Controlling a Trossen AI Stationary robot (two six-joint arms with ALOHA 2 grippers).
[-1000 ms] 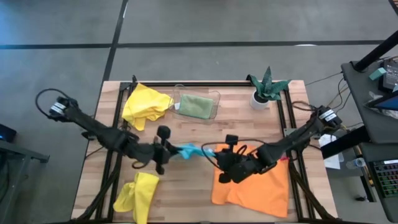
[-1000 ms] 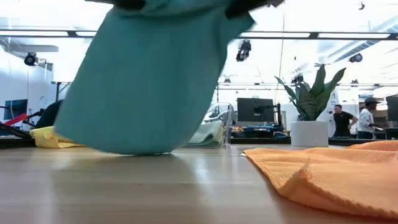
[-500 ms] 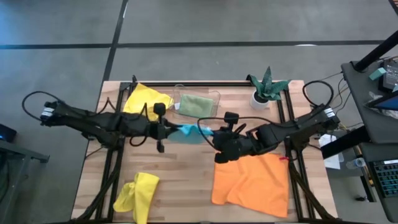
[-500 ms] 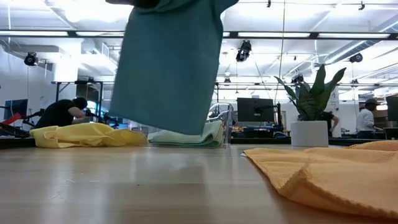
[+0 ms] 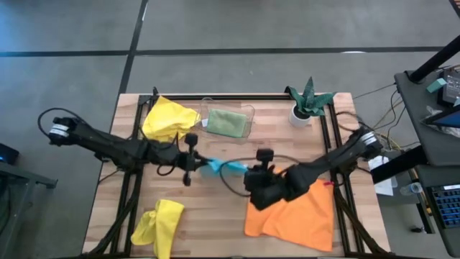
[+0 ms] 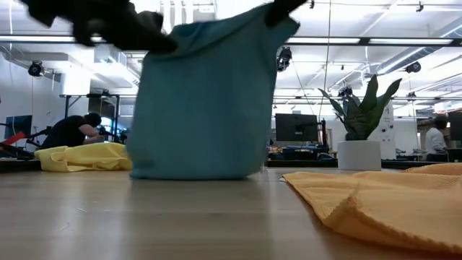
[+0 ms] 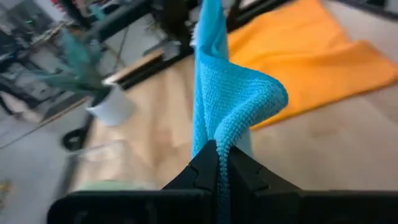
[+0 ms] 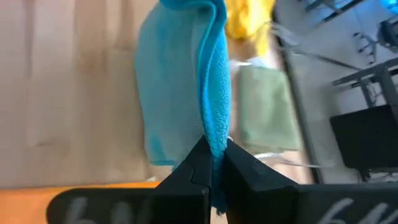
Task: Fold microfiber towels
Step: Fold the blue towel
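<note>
Item: turquoise blue microfiber towel (image 5: 215, 167), soft square cloth. Hangs stretched between the two grippers over mid-table, one upper corner in each.

Left gripper (image 5: 195, 162): clenched on the towel's corner. Right gripper (image 5: 248, 174): likewise clenched on the opposite corner; the towel runs from one straight across to the other.

Change: half a second ago the towel swung clear above the wood; now the left gripper has come lower, and the low view shows its bottom edge (image 6: 195, 173) at the tabletop.

Judgement: lay-down for folding appears under way.

Nearby: orange microfiber towel (image 5: 295, 216) spread just beyond the right gripper; crumpled bright yellow microfiber towel (image 5: 169, 119) behind the left gripper.
</note>
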